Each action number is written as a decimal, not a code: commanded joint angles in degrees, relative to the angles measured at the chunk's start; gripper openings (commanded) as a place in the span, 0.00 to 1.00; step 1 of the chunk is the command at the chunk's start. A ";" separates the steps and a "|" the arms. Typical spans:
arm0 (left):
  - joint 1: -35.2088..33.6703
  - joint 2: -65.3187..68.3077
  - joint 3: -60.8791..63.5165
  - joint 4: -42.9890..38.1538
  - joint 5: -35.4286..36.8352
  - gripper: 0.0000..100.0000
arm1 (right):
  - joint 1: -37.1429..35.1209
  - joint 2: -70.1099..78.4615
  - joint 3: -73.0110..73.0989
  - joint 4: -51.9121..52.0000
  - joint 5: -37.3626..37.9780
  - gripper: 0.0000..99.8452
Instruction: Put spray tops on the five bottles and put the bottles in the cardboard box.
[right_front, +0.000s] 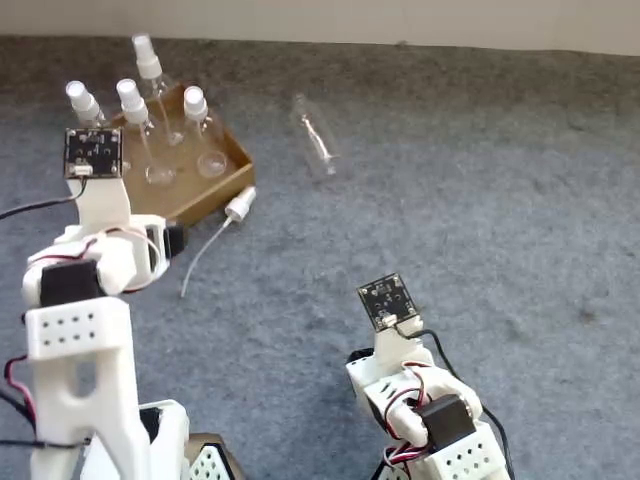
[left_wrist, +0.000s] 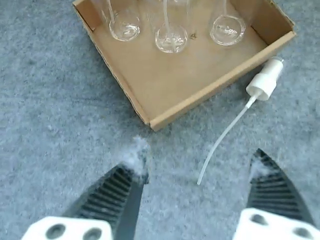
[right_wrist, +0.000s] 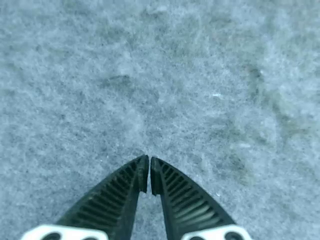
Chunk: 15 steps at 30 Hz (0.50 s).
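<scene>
Status, left to right?
– Four capped bottles standing in cardboard box. Left gripper wide open, empty, near loose spray top beside box. Fifth bottle lying uncapped on carpet. Right gripper closed, empty.
– So 4/5?
– Yes.

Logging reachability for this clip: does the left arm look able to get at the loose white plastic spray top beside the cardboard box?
Probably yes: the left gripper hangs open above the grey carpet, the white plastic spray top lies outside the brown cardboard box, and nothing lies between them.
</scene>
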 joint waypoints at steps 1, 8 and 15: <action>-0.22 -5.85 -0.22 4.66 -0.53 0.28 | 0.66 -0.75 8.04 0.13 0.62 0.01; -0.22 -9.71 -0.22 12.48 -0.62 0.28 | 0.66 -0.75 8.04 0.13 0.62 0.01; -0.22 -14.02 -0.22 17.49 -0.62 0.28 | 0.66 -0.75 8.04 0.13 0.62 0.01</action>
